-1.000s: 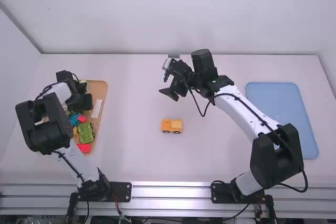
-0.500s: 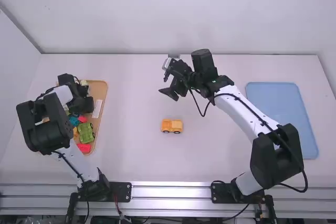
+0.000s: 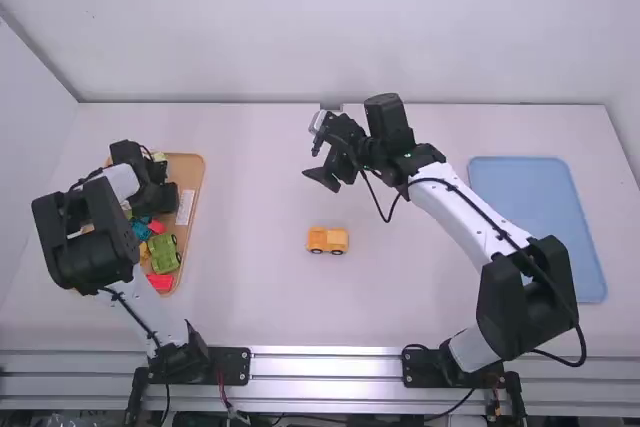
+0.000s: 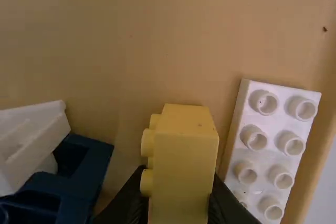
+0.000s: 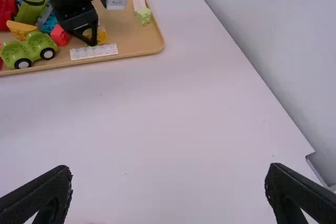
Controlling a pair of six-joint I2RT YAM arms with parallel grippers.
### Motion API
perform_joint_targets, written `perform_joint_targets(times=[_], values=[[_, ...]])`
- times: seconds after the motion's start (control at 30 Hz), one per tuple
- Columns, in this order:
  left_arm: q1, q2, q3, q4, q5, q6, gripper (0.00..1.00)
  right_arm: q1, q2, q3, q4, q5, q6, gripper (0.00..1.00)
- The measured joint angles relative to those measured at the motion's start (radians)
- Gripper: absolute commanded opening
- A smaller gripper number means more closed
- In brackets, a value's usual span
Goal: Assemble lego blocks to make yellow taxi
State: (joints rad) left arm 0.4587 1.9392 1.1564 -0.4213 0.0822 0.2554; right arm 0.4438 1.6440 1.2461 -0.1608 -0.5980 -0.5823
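Left gripper (image 3: 160, 197) noted over the wooden tray (image 3: 197, 169), closed on a yellow block (image 4: 185, 156); a white studded plate (image 4: 261, 153) seen just beside the block; right gripper (image 3: 311, 165) held above the table (image 3: 250, 287), fingers spread wide, nothing gripped; yellow wheeled piece (image 3: 327, 240) located on the table, between the tray and the blue mat (image 3: 540, 227).

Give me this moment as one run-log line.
left gripper: closed on yellow block, at brown tray | right gripper: open, above table | orange wheeled piece: on table, yellow block not yet added
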Motion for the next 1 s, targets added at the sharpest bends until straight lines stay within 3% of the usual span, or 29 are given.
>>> perform_joint_targets(times=[0.3,0.43,0.53,0.77,0.9,1.0], values=[[-0.003,-0.084,-0.022,-0.006,-0.001,-0.008,0.05,-0.014,0.000,0.000,0.001,0.000,0.005,0.99],[-0.050,-0.328,-0.145,0.103,-0.005,-0.011,0.11,-0.027,0.000,0.000,0.016,0.000,0.043,0.99],[-0.108,-0.471,-0.230,0.182,-0.003,-0.011,0.11,-0.040,0.003,0.000,0.050,-0.003,0.087,0.98],[-0.378,-0.730,-0.473,0.422,0.000,0.021,0.15,-0.085,0.092,0.000,0.144,-0.169,0.226,0.99],[-0.549,-0.756,-0.552,0.536,0.008,0.077,0.15,-0.094,0.176,0.000,0.185,-0.290,0.282,1.00],[-0.626,-0.756,-0.584,0.586,0.012,0.119,0.14,-0.099,0.205,0.000,0.182,-0.366,0.295,0.94]])
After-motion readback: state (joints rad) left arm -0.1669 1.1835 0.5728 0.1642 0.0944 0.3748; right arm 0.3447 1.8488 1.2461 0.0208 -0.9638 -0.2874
